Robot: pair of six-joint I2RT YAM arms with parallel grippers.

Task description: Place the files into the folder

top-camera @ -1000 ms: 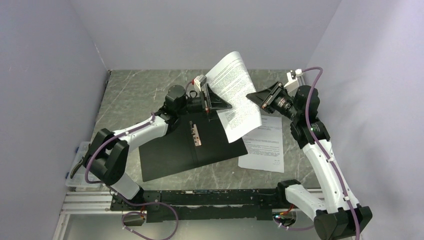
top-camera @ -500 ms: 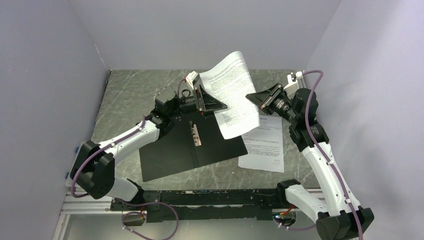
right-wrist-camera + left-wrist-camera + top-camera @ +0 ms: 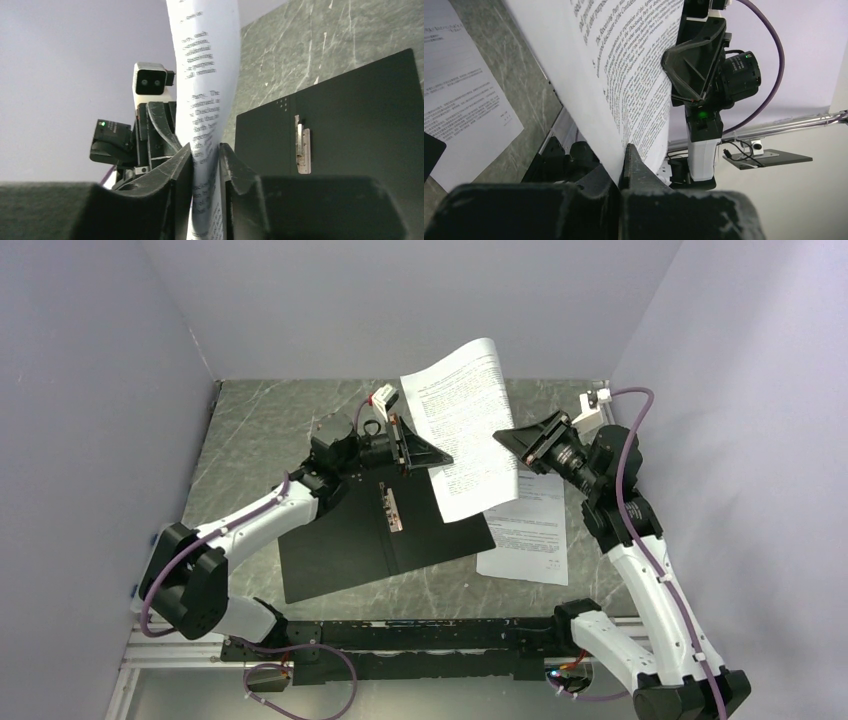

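**One sheet held up between both arms, above the open folder**

My left gripper [image 3: 623, 152] has its jaws pressed together on the near edge of a printed sheet [image 3: 462, 405]. In its wrist view I see the paper pinched flat between the two black fingers. My right gripper [image 3: 206, 150] has one finger on each side of the same sheet at the opposite edge. The gap there is narrow, and I cannot tell whether the jaws are pinching the paper or only flanking it.

The sheet stands up in the air between the two grippers, curling at the top, and its lower corner hangs over the right part of the folder [image 3: 340, 550]. The folder lies open and flat on the grey marbled table [image 3: 265, 425], black inside facing up, with its metal clip [image 3: 391, 508] near the middle fold.

Just to the right of the folder another page [image 3: 530, 535] lies flat on the table. Its left edge meets the folder's corner, but I cannot tell which one lies on top.
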